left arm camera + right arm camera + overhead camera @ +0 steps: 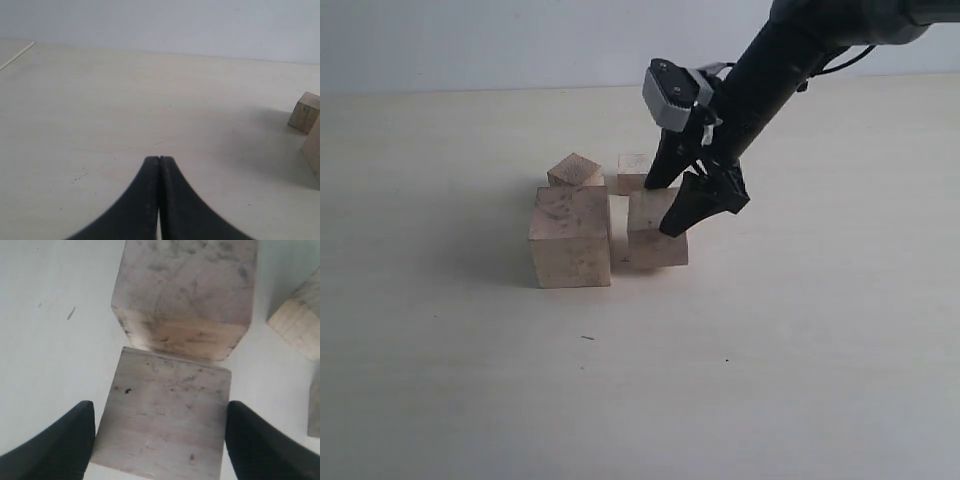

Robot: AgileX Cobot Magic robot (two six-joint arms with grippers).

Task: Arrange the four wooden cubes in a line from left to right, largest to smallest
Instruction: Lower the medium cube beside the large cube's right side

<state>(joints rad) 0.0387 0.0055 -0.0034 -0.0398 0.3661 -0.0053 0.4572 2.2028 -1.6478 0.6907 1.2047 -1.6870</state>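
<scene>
Pale tabletop (800, 350) holds an unsorted cluster: largest cube (570, 245) front left, second-largest cube (655, 240) just beside it, third cube (576, 170) and smallest cube (632, 172) behind. Right gripper (159, 412) straddles the second-largest cube, jaws wide apart and holding it, probably to reposition it. Left gripper (159, 159) is pressed closed, empty, over bare table.
</scene>
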